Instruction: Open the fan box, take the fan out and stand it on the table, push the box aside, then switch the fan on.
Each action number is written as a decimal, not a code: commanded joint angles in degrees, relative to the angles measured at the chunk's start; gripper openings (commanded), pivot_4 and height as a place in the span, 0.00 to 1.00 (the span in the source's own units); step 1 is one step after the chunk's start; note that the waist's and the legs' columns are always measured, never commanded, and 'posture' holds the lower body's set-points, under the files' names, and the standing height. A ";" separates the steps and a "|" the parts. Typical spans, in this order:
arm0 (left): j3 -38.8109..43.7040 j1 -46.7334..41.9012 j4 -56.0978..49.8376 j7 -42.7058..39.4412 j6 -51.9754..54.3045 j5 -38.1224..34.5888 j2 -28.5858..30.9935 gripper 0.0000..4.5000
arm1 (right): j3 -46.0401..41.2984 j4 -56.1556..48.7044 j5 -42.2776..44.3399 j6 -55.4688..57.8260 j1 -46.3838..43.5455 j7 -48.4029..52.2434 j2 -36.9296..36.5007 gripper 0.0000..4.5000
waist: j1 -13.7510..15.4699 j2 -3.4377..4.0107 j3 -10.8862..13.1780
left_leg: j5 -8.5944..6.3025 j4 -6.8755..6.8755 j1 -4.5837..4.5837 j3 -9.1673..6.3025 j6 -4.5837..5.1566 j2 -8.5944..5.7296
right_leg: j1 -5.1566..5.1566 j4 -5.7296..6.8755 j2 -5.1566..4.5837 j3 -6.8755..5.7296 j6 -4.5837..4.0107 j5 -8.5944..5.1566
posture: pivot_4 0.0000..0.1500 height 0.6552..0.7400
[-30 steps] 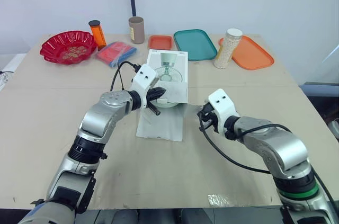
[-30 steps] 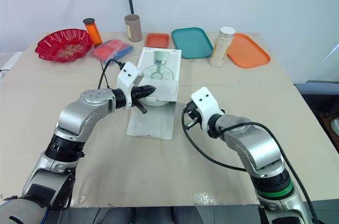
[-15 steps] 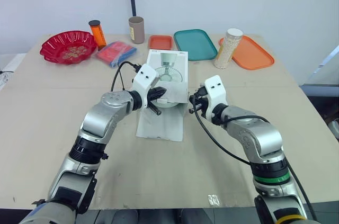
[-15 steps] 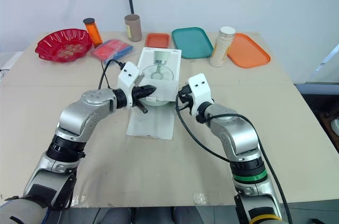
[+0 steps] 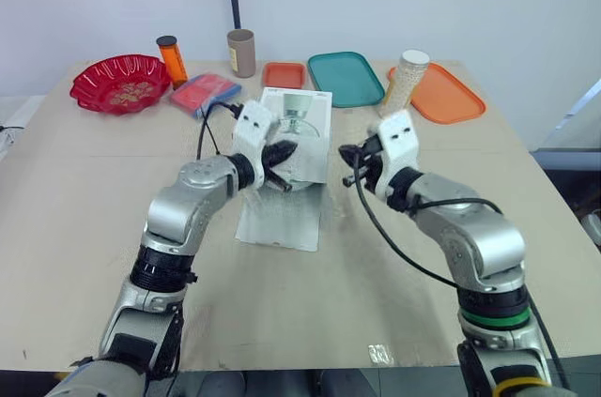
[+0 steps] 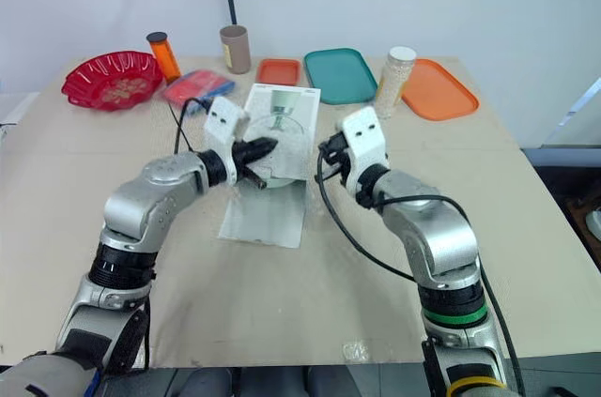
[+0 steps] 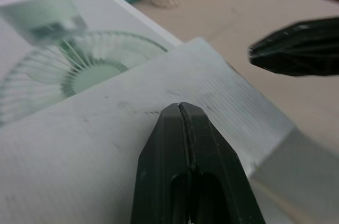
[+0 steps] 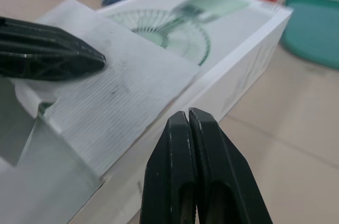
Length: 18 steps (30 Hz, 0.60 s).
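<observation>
The bench (image 5: pixel 84 219) carries it all, and the white fan box (image 5: pixel 302 114) lies flat on it, just ahead of both arms and between the two pincers. One long flap (image 5: pixel 279 223) is already folded down onto the bench, below the left pincer and toward the robot. A shorter ribbed flap (image 8: pixel 127 83) is turned back over the printed lid. I'd say the box is partly opened, with the fan presumably inside; I can't see it from here.

The left pincer (image 7: pixel 181 107) has its two black fingers pressed together with nothing between them. Its tip sits on that ribbed flap, most likely pinning it back so the mouth of the box stays clear. The right pincer (image 8: pixel 188 114) is likewise closed tight and empty. It hangs just beside the box's right wall, near the corner and apart from the card, probably placed to steady the box or work that side open. Neither one grips anything, so I judge the opening step unfinished.

Well beyond the right pincer are a teal tray (image 5: pixel 346 78), an orange tray (image 5: pixel 449 95) and a jar of pale grains (image 5: pixel 404 85). A red bowl (image 5: pixel 122 83) sits far out past the left pincer. All are clear of the work.
</observation>
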 commanded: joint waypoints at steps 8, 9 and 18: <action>9.44 -2.66 -8.80 3.33 2.27 -2.74 4.42 0.00 | -0.12 -0.95 0.65 -1.83 -4.45 0.30 3.44 0.01 | -0.06 0.01 0.00 | 0.00 -0.03 0.01 0.02 -0.01 0.00 | -0.02 0.00 -0.01 0.01 0.00 0.00 | 1.00 1.00; 10.34 -1.88 -10.40 3.19 3.85 -3.32 5.98 0.00 | 0.22 -0.71 0.84 -2.01 -4.23 0.79 3.67 0.01 | -0.07 0.01 0.00 | 0.00 -0.03 0.01 0.01 -0.01 0.00 | -0.01 0.00 -0.01 0.00 0.00 0.00 | 1.00 1.00; 15.37 6.55 -21.43 1.10 16.34 -10.33 14.44 0.00 | 4.97 11.29 -2.64 -8.17 -5.29 2.80 7.24 0.01 | -0.56 0.04 0.03 | 0.03 -0.04 0.04 0.02 -0.05 0.03 | -0.02 0.02 0.00 0.01 -0.01 0.01 | 1.00 1.00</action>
